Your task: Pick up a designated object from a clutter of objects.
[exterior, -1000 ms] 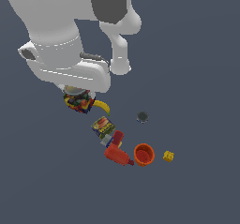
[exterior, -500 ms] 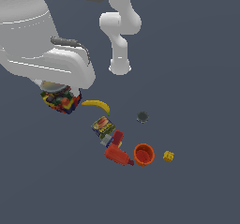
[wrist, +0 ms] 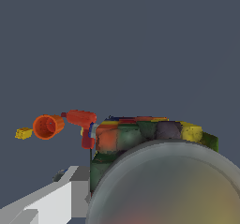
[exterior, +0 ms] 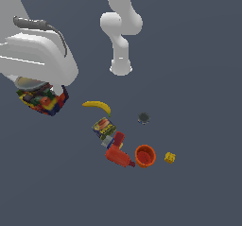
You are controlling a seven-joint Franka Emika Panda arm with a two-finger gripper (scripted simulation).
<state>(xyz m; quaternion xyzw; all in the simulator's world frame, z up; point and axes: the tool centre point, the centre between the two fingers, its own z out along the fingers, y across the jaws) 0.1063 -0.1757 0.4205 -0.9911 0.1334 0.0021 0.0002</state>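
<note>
The designated object, a chunky, boxy block coloured dark blue, red, yellow and green, hangs above the floor at the exterior view's left. My gripper (exterior: pixel 42 95) is shut on it, and the white hand hides most of the fingers from above. In the wrist view the block's grey top (wrist: pixel 173 190) fills the near part of the picture, with the colours (wrist: pixel 140 133) showing beyond it and one pale finger (wrist: pixel 49 204) beside it. The rest of the clutter lies apart from the block, toward the exterior view's right.
On the floor lie a yellow banana (exterior: pixel 98 107), a colourful flat box (exterior: pixel 103 127), a red power drill (exterior: pixel 118 153), an orange cup (exterior: pixel 145 156), a tiny yellow block (exterior: pixel 170 158) and a dark grey disc (exterior: pixel 143 118). The arm's base (exterior: pixel 121 67) stands behind them.
The hand has carried the block toward the exterior view's left and nearer the camera, away from the banana. The items on the floor have not moved.
</note>
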